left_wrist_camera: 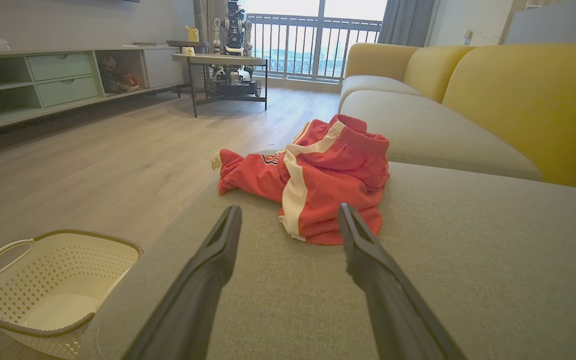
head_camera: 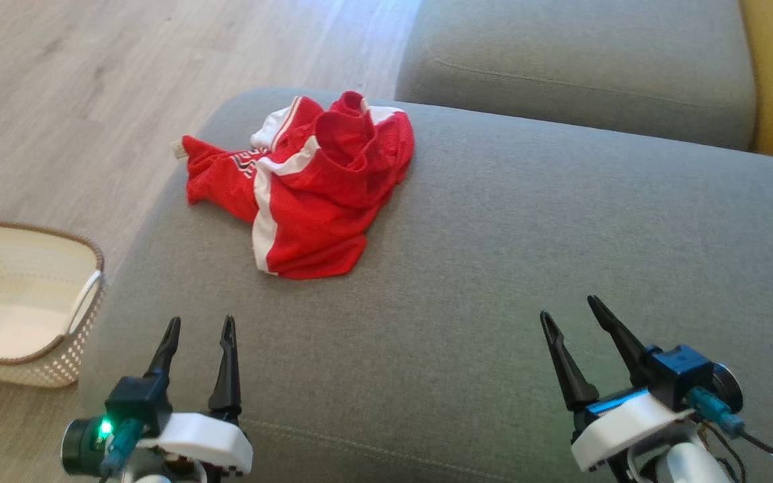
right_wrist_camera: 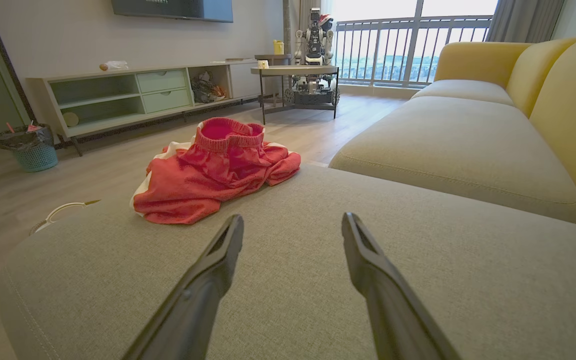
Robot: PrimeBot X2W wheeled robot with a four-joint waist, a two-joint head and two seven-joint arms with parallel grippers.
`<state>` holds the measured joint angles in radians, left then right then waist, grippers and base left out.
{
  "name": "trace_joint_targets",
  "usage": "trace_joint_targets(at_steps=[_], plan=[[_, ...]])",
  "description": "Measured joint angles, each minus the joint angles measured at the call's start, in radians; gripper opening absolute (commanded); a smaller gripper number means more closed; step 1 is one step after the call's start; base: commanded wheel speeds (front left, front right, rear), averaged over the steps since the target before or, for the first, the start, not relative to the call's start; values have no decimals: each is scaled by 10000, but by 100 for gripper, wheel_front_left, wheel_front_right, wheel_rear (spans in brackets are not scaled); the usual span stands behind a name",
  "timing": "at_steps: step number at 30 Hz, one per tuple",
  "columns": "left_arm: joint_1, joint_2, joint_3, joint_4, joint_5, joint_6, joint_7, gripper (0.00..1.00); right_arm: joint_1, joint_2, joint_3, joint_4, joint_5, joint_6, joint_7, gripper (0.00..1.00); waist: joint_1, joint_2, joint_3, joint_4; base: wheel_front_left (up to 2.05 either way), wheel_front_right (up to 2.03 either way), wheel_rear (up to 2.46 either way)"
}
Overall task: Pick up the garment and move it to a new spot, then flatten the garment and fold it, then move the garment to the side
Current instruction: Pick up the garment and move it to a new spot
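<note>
Grey sofa cushion [head_camera: 494, 282] takes up most of the head view, w/ wood floor [head_camera: 58, 100] to its left. Red shorts [head_camera: 313, 201] w/ white side stripes lie in a crumpled heap on the cushion's far-left part, near its edge. Waistband stands up and one leg trails toward the floor side; not flat, not folded. White perforated basket [head_camera: 31, 231] sits on the floor beside the cushion's near-left corner, apart from the shorts. Left gripper [head_camera: 201, 320] and right gripper [head_camera: 568, 306] hover over the cushion's near edge, both w/ jaws spread wide, nothing btwn them, well short of the shorts. Judging by this, task is at the very start, no step done. Left to do: grab & relocate the shorts, spread flat, fold, then shift aside. Left gripper is the nearer one to the heap.
</note>
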<state>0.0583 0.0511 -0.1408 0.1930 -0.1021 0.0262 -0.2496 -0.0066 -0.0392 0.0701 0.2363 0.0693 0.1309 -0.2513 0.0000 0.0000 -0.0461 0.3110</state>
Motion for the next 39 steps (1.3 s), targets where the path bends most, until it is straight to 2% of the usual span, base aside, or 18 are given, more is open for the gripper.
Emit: trace_joint_targets(at_steps=[6,13,16,21,26,30,31,32,39], plan=[[1,0,36,-81,0,2,2,100,221,0,-13,82,23,0,0,100,0,0,39,337,0,0,0],[-251,17,50,-286,-19,-46,2,100,149,0,-33,79,-153,0,0,100,0,0,478,339,0,0,0],[-1049,109,77,-370,48,-192,0,100,40,0,-33,79,-278,0,0,100,1,0,783,238,0,0,0],[-3360,468,224,-188,-138,-800,84,100,-403,-2,-69,10,-520,0,-2,100,1,0,1464,-26,0,0,0],[-6023,1034,73,1170,-708,-1379,1806,100,-848,-15,-146,-35,-713,0,-2,100,3,0,2251,-351,0,0,0],[-7794,1304,-127,2677,-1720,-1505,3260,100,-1114,-38,-153,-63,-805,0,-8,100,3,0,2832,-672,0,0,0],[-8492,1432,-334,3430,-2109,-1507,3900,100,-1265,-44,-150,-86,-834,0,-10,100,3,0,3112,-843,0,0,0],[-8492,1432,-334,3430,-2109,-1507,3900,100,-1265,-44,-150,-86,-834,0,-10,100,3,0,3112,-843,0,0,0],[-10106,2021,-1296,5917,-3200,-1570,5369,100,-1849,-82,-171,-176,-821,0,-10,100,3,0,4000,-1537,0,0,0]])
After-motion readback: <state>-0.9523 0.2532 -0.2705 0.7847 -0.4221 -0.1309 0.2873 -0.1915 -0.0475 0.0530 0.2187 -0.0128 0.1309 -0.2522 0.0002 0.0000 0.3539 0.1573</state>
